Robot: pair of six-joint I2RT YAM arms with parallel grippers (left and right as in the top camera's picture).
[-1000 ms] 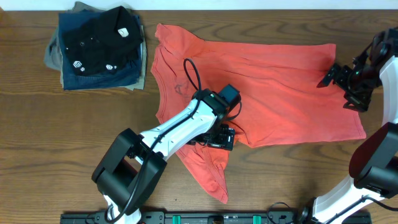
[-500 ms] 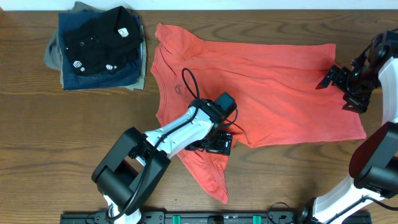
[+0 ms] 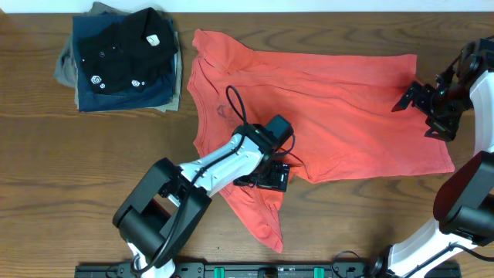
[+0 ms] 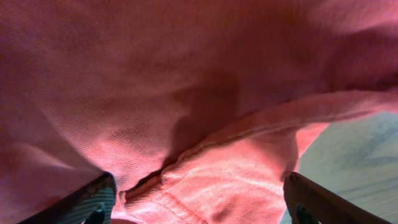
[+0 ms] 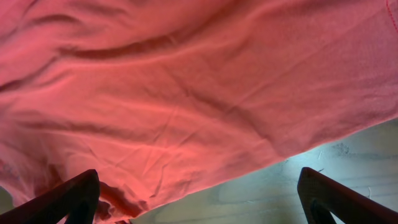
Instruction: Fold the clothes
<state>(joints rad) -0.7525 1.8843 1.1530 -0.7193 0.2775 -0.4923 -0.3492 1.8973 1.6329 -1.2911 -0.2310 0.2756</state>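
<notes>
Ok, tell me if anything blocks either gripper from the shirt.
Nothing visible does. The left gripper and right gripper both hang open right over the shirt; the folded stack lies well apart.

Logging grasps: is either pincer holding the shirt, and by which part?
Nothing is held. The left pincer stands open over a seam of the T-shirt, the right pincer open by its hem.

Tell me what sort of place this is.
Probably a robot lab bench set up for laundry practice: a left arm and a right arm at a wooden table, a T-shirt spread flat, and a pile of folded clothes.
</notes>
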